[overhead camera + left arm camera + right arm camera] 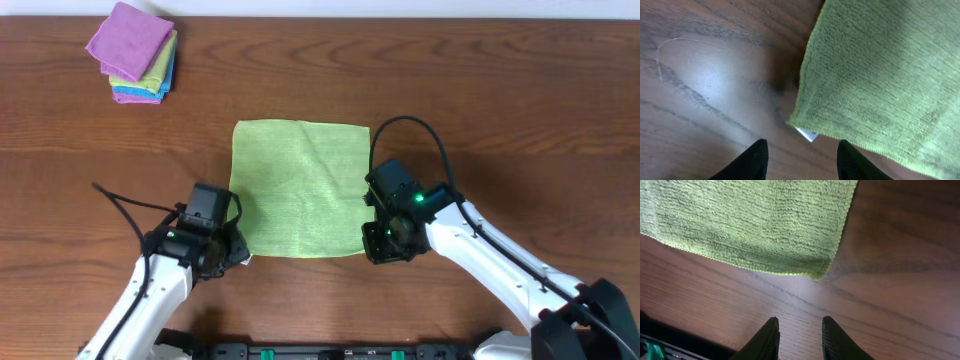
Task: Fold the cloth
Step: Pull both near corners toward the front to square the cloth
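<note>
Left gripper [802,150]: fingers spread with nothing between them, hanging over bare wood just off the cloth's [300,190] near-left corner
Right gripper [800,325]: fingers parted, more narrowly than the left pair, also empty, just off the cloth's near-right corner and not touching it
Cloth: lay flat on the table [500,80] between the 2 grippers, roughly square, its near edge running from one gripper to the other and the rest stretching away from them
Surface of the cloth: matte lime-green looped pile with a few faint creases, no part lifted
Label [807,134]: small, white, poking out from under the cloth's near-left corner
Handling, as judged: light and limp, so it would sag and drape from any pinch point; the pile should give the fingers good friction, but a thin edge lying flat on wood is hard to get under
Where to take hold, as judged: the 2 near corners, 1 per gripper, pinched low against the wood, then carried together so the edge stays straight
Risk, as judged: unequal lift would skew the fold, and a shallow pinch could let a corner slip out
Beyond the cloth: a stack of folded cloths [135,65], purple on top, sat well apart past its far-left corner
</note>
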